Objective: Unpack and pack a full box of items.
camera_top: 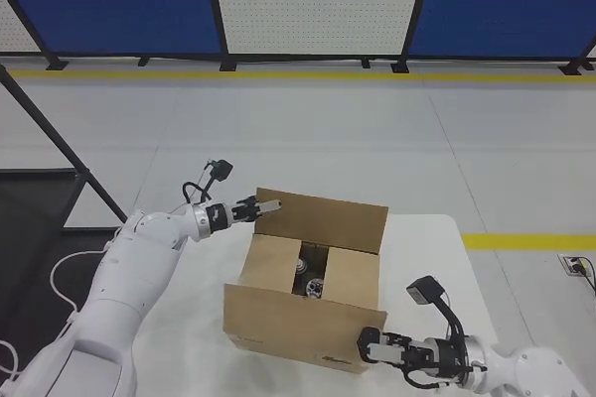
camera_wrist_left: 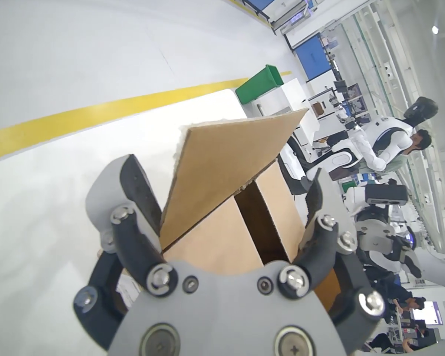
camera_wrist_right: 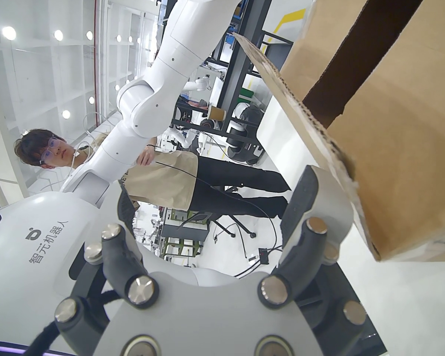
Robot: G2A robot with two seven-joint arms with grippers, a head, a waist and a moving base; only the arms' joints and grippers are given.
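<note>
A cardboard box (camera_top: 278, 323) stands in the middle of the white table (camera_top: 427, 253). Its far flap (camera_top: 323, 218) is raised, and its two inner flaps lie almost flat with a gap between them. Small items (camera_top: 311, 280) show through that gap. My left gripper (camera_top: 268, 205) is at the left corner of the far flap (camera_wrist_left: 226, 157) and stands open (camera_wrist_left: 228, 190), with the flap's edge between its fingers, close to one pad (camera_wrist_left: 139, 190). At the right end of the near flap (camera_wrist_right: 304, 109), my right gripper (camera_top: 368, 347) is open (camera_wrist_right: 215, 201), one finger (camera_wrist_right: 311, 194) against the flap's corner.
A black frame (camera_top: 50, 139) and a dark surface (camera_top: 20, 228) stand off the table's left side. The table has bare room to the right of the box. A green bin (camera_wrist_left: 257, 85) stands on the floor beyond the table.
</note>
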